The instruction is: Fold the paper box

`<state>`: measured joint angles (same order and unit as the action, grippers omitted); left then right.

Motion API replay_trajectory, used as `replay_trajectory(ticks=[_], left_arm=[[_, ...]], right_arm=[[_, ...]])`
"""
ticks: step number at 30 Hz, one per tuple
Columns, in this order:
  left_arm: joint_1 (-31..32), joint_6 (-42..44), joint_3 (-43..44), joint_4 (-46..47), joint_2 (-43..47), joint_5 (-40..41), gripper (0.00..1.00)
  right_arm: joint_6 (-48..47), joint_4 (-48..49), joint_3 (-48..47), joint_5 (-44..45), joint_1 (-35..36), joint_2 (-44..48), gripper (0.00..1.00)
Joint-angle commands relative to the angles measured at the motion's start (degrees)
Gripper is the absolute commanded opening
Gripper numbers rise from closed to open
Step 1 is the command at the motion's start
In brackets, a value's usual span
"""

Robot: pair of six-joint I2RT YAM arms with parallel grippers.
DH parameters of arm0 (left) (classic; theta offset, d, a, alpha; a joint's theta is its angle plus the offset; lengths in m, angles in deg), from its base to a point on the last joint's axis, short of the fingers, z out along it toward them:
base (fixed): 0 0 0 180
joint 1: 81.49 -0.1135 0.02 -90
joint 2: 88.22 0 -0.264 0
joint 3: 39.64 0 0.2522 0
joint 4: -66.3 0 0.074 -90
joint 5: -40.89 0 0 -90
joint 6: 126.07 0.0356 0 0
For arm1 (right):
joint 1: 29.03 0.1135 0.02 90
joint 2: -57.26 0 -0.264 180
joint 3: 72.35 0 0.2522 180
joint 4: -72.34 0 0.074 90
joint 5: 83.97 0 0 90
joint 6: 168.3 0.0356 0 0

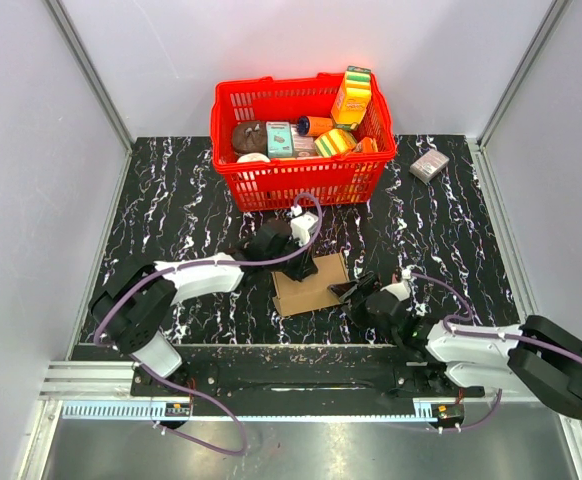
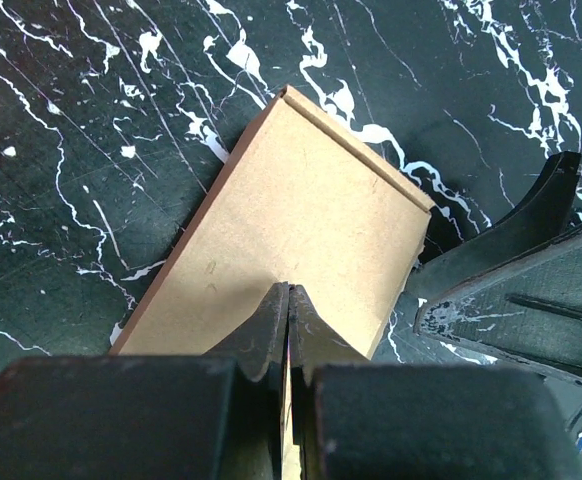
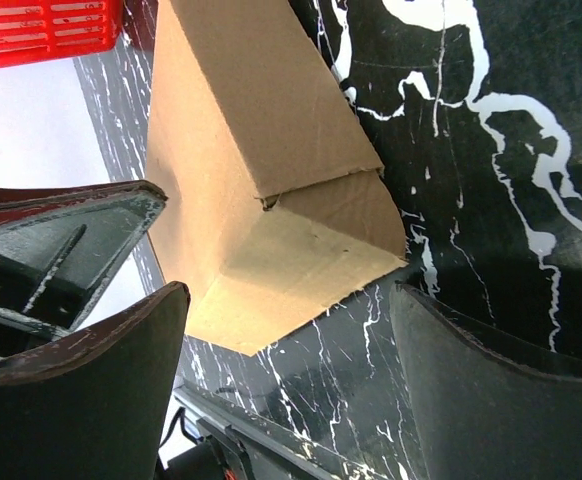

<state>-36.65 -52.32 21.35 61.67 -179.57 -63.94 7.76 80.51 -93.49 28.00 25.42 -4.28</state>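
The left arm (image 1: 196, 278) bends at the elbow and reaches in toward the middle. The left gripper (image 2: 289, 300) points down. Its two fingers (image 2: 267, 330) are pressed tight together, over the flat face of the box (image 2: 301, 200). The right arm (image 1: 471, 345) lies low and stretches toward the middle too. The right gripper (image 3: 286, 295) has its fingers spread wide apart and holds nothing.
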Motion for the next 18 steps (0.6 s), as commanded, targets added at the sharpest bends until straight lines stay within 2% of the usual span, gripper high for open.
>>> replay_trajectory(ticks=[1, 7, 18], left_arm=[[-0.1, 1.1, -0.3, 3.4, -1.2, -1.4, 0.00], [-0.1, 1.5, -0.3, 3.3, -1.5, -1.5, 0.00], [-0.1, 1.5, -0.7, 3.8, -2.5, -2.7, 0.00]], right_arm=[[1.3, 3.9, 2.2, 3.2, 0.5, -3.5, 0.88], [0.5, 6.3, 3.2, 4.6, 0.5, -4.6, 0.88], [-2.9, 5.6, 5.9, 9.2, 0.5, 3.8, 0.88]])
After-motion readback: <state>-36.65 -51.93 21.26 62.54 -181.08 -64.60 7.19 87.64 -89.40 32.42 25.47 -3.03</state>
